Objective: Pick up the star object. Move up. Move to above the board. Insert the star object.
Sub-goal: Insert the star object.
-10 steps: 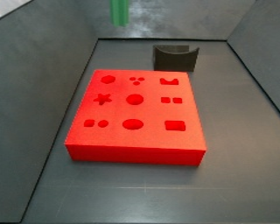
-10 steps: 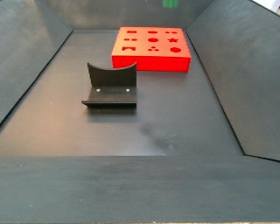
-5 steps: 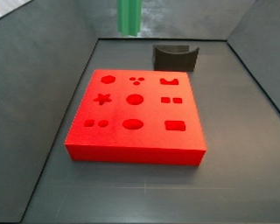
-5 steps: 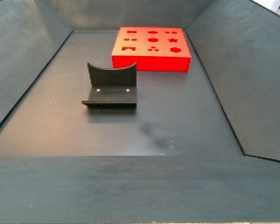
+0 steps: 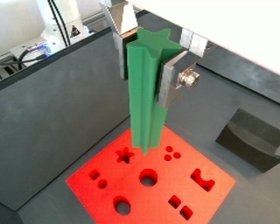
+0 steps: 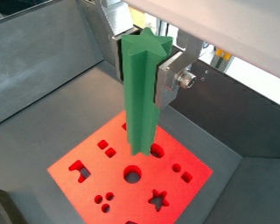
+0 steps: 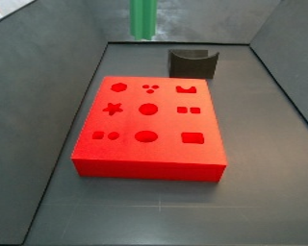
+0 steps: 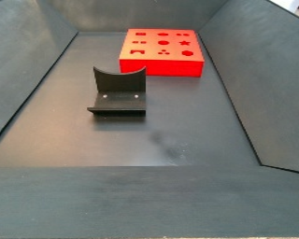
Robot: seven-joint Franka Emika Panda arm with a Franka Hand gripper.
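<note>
Hanging high over the board (image 5: 154,179), the gripper (image 5: 149,54) had its silver fingers (image 5: 168,77) clenched on the upper end of the star object (image 5: 146,87), which stood upright in the air, well apart from the red top. The dark holder (image 8: 117,91) stood on the floor (image 8: 177,131), away from the board.

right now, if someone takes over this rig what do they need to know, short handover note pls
Gripper: shut on the star object, high above the floor, peg hanging upright between the fingers.
Board: flat on the floor, all holes empty; star hole on its top.
Dark grey curved holder: beyond the board, empty.
Done: pick up and lift; in both wrist views the peg hangs over the board.
Left: line up over the star hole, lower, insert, release.
</note>
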